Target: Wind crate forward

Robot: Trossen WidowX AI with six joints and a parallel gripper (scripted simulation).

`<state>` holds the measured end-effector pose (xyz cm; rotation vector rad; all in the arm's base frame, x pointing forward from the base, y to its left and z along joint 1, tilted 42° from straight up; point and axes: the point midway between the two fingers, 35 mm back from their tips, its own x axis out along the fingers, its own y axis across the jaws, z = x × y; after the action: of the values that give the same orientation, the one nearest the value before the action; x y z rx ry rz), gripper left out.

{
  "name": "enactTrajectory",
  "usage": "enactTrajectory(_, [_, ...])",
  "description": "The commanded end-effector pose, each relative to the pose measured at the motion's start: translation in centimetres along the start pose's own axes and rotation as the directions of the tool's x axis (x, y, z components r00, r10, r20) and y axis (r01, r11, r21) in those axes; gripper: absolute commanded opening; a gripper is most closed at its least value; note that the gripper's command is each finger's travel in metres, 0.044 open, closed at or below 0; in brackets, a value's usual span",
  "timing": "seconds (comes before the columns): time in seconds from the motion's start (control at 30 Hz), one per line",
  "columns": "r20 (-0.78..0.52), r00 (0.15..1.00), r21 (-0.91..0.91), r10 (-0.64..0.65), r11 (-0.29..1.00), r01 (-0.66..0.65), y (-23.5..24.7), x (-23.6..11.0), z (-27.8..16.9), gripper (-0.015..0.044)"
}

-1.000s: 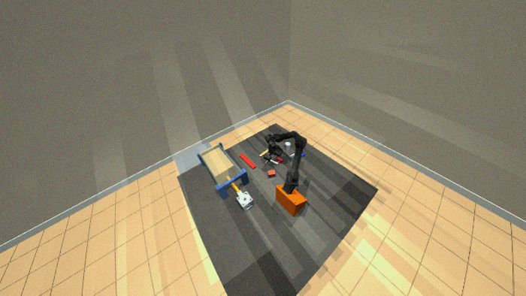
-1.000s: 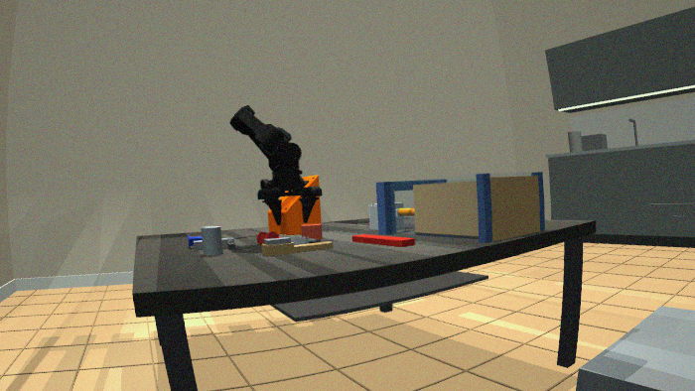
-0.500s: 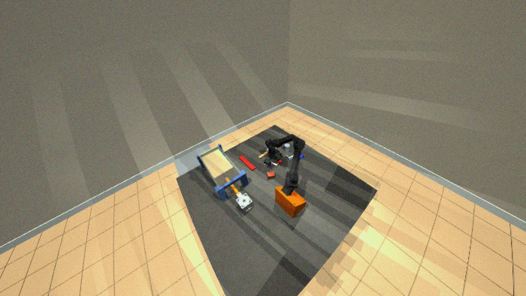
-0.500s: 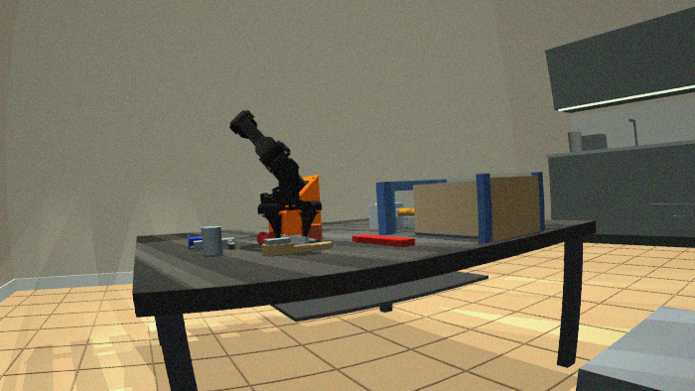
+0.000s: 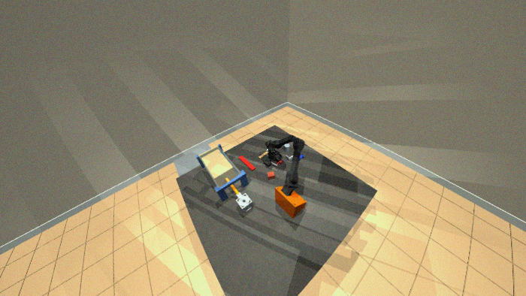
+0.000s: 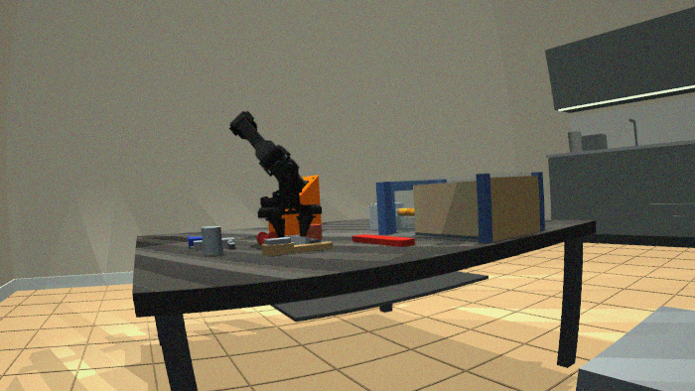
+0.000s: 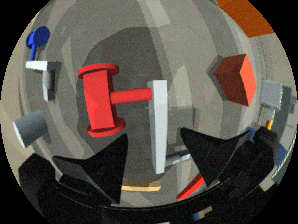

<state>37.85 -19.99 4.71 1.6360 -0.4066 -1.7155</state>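
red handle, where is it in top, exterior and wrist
Top: mostly hidden under the gripper; a red bit shows at its edge.
Exterior: red handle low on the bench, below the gripper.
Wrist: centre-left, above the fingers.
Shared landmark: the orange base.

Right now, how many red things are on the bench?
3. A red bar lies beside the blue frame, a small red block sits nearer the orange base, and a red-gripped handle lies under the gripper. The arm may hide more.
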Motion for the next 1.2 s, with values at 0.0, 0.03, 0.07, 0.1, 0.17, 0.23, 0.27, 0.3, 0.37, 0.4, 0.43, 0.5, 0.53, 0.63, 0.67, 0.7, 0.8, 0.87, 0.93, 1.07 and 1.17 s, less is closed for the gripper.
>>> enactTrajectory(0.0, [0.0, 1.0, 0.001, 0.001, 1.0, -0.001, 0.1, 0.0, 0.0, 0.023])
enactTrajectory(0.03, [0.0, 1.0, 0.001, 0.001, 1.0, -0.001, 0.1, 0.0, 0.0, 0.0204])
enactTrajectory(0.07, [0.0, 1.0, 0.001, 0.001, 1.0, -0.001, 0.1, 0.0, 0.0, 0.0177])
enactTrajectory(0.1, [0.0, 1.0, 0.001, 0.001, 1.0, -0.001, 0.1, 0.0, 0.0, 0.0151])
enactTrajectory(0.17, [0.0, 1.0, 0.001, 0.001, 1.0, -0.001, 0.1, 0.0, 0.0, 0.0099])
enactTrajectory(0.23, [0.0, 1.0, 0.001, 0.001, 1.0, -0.001, 0.1, 0.0, 0.0, 0.0046])
enactTrajectory(0.27, [0.0, 1.0, 0.001, 0.001, 1.0, -0.001, 0.1, 0.0, 0.0, 0.004])
enactTrajectory(0.3, [0.0, 1.0, 0.001, 0.001, 1.0, -0.001, 0.1, 0.0, 0.0, 0.0033])
enactTrajectory(0.37, [0.0, 1.0, 0.001, 0.001, 1.0, -0.001, 0.1, 0.0, 0.0, 0.002])
enactTrajectory(0.4, [0.0, 1.0, 0.001, 0.001, 1.0, -0.001, 0.1, 0.0, 0.0, 0.0013])
enactTrajectory(0.43, [0.0, 1.0, 0.001, 0.001, 1.0, -0.001, 0.1, 0.0, 0.0, 0.0006])
enactTrajectory(0.5, [0.0, 1.0, 0.001, 0.001, 1.0, -0.001, 0.1, 0.0, 0.0, 0.0])
enactTrajectory(0.53, [0.0, 1.0, 0.001, 0.001, 1.0, -0.001, 0.1, 0.0, 0.0, 0.0])
enactTrajectory(0.63, [0.0, 1.0, 0.001, 0.001, 1.0, -0.001, 0.1, 0.0, 0.0, 0.0])
enactTrajectory(0.67, [0.0, 1.0, 0.001, 0.001, 1.0, -0.001, 0.1, 0.0, 0.0, 0.0])
enactTrajectory(0.7, [-0.001, 1.0, 0.002, 0.0, 1.0, 0.0, 0.1, -0.3, -0.1, 0.0])
enactTrajectory(0.8, [-0.002, 1.0, 0.002, -0.006, 1.0, 0.006, 0.1, -2.7, -0.6, 0.0])
enactTrajectory(0.87, [-0.003, 1.0, 0.003, -0.011, 1.0, 0.011, 0.1, -5.5, -0.9, 0.0])
enactTrajectory(0.93, [-0.004, 1.0, 0.002, -0.014, 1.0, 0.014, 0.1, -9.0, -0.9, 0.0])
enactTrajectory(1.07, [-0.003, 1.0, 0.001, -0.013, 1.0, 0.013, 0.0, -13.6, -0.4, 0.0])
enactTrajectory(1.17, [-0.002, 1.0, 0.0, -0.011, 1.0, 0.011, 0.0, -15.6, 0.0, 0.0])
